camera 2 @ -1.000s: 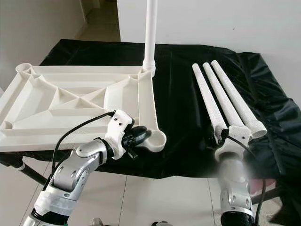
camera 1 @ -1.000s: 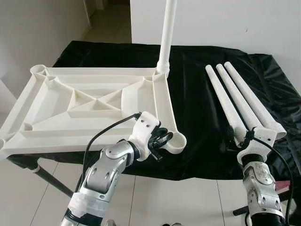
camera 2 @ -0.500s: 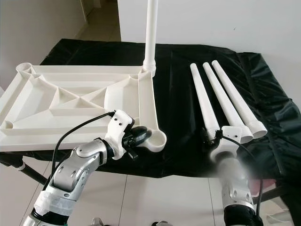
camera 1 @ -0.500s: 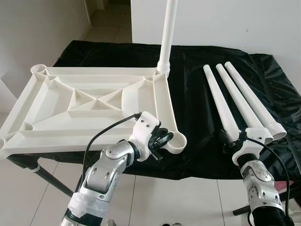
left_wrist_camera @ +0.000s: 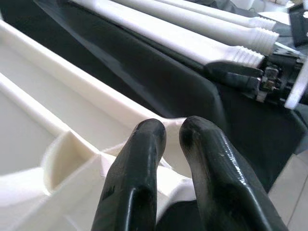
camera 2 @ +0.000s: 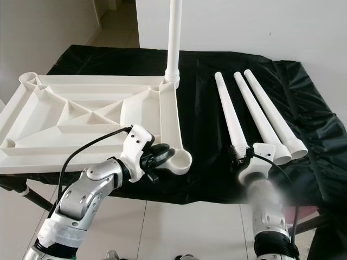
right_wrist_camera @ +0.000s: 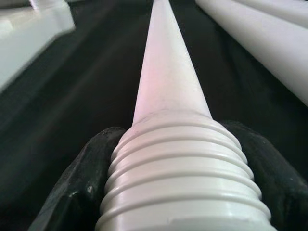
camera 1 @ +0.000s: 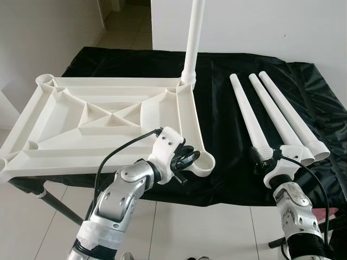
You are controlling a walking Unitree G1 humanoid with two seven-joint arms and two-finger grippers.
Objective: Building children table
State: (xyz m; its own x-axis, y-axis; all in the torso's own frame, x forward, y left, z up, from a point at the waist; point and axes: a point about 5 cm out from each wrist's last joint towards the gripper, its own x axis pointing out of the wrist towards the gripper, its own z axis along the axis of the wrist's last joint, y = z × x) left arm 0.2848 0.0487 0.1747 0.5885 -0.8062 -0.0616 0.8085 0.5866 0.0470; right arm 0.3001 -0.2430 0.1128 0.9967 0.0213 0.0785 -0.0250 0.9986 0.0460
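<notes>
Left eye view: white tabletop (camera 1: 103, 122) lies underside up on black cloth (camera 1: 227, 124), one leg (camera 1: 192, 38) upright in its far corner socket. Left gripper (camera 1: 187, 160) at the near corner socket (camera 1: 203, 162), fingers nearly closed on its rim. Right gripper (camera 1: 265, 160) clamps the threaded end of the loose leg (camera 1: 245, 116); two more legs (camera 1: 284, 114) lie just beside, to its right.

Left wrist view: black fingers (left_wrist_camera: 144, 178) close together, touching the corner socket wall; held leg beyond on cloth.

Right wrist view: fingers (right_wrist_camera: 79, 187) flank the leg's threaded collar (right_wrist_camera: 183, 187), shut against it.
</notes>
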